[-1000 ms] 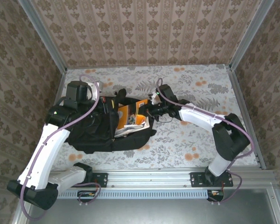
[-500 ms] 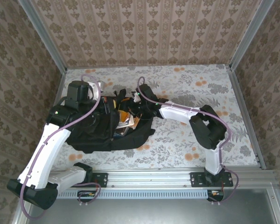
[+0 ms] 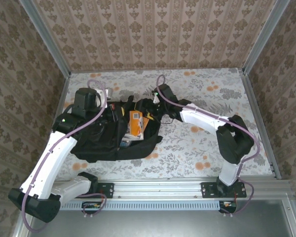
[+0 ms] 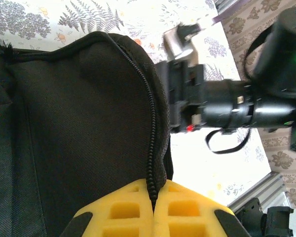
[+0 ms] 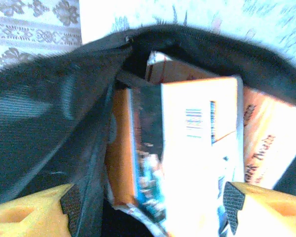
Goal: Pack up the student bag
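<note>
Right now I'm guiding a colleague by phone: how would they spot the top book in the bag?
On the floral table lies the black student bag, unzipped, left of centre. In its opening sits an orange book. It lies topmost, its bright cover bearing a barcode, unlike the paler papers beneath it.

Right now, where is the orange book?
In the top view the orange book lies inside the open student bag, left of table centre, just beside the right gripper.
</note>
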### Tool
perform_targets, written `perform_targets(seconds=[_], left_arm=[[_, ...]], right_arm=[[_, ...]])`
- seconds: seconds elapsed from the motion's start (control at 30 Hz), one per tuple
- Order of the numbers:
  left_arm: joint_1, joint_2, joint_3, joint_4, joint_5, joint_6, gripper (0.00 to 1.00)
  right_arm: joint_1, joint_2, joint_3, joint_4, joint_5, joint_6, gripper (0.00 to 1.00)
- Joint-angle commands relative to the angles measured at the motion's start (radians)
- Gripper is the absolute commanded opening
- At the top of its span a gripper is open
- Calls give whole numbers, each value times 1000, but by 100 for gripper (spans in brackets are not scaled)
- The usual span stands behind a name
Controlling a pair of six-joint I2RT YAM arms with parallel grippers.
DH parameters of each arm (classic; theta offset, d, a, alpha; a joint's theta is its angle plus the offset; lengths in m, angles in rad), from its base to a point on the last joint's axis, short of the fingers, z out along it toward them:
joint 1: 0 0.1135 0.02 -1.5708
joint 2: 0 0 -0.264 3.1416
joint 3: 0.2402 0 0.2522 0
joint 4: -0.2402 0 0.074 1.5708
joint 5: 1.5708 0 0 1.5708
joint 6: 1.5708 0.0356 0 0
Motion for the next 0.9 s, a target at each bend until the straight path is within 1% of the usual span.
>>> perform_targets(seconds=[0.0, 0.03, 0.07, 0.17, 0.33, 0.4, 0.43, 0.5, 0.57, 0.6, 0.67, 0.73, 0.8, 0.87], left_arm=[[-11, -28, -23, 75, 13, -23, 0], [-11, -28, -34, 80, 10, -25, 0], [-44, -25, -43, 85, 8, -25, 0], [-92, 4, -58, 91, -4, -19, 0], [-202, 91, -86, 118, -47, -2, 6], [-217, 120, -110, 142, -45, -3, 7], [-222, 131, -123, 159, -32, -8, 9], [-225, 132, -128, 172, -16, -9, 17], [-225, 103, -117, 156, -29, -1, 39], [-224, 83, -110, 137, -42, 7, 47], [-221, 31, -95, 84, -72, 22, 60], [-212, -25, -97, 29, -99, 14, 66], [-200, -94, -124, -11, -126, -19, 68], [-179, -177, -172, -54, -185, -102, 71]], right_arm=[[-17, -79, -30, -135, 100, -141, 78], [-24, -94, -37, -156, 133, -157, 78], [-31, -106, -38, -179, 161, -168, 77], [-63, -114, -25, -241, 220, -196, 76], [-107, -111, -12, -256, 210, -210, 75], [-112, -106, -7, -257, 190, -211, 75], [-115, -106, -7, -258, 176, -210, 75], [-115, -116, -14, -263, 174, -214, 75], [-115, -137, -27, -265, 178, -221, 75], [-114, -145, -28, -269, 179, -226, 75], [-114, -164, -29, -276, 175, -239, 75], [-112, -173, -29, -277, 167, -253, 76], [-111, -164, -20, -282, 149, -269, 76], [-112, -137, 2, -300, 128, -291, 76]])
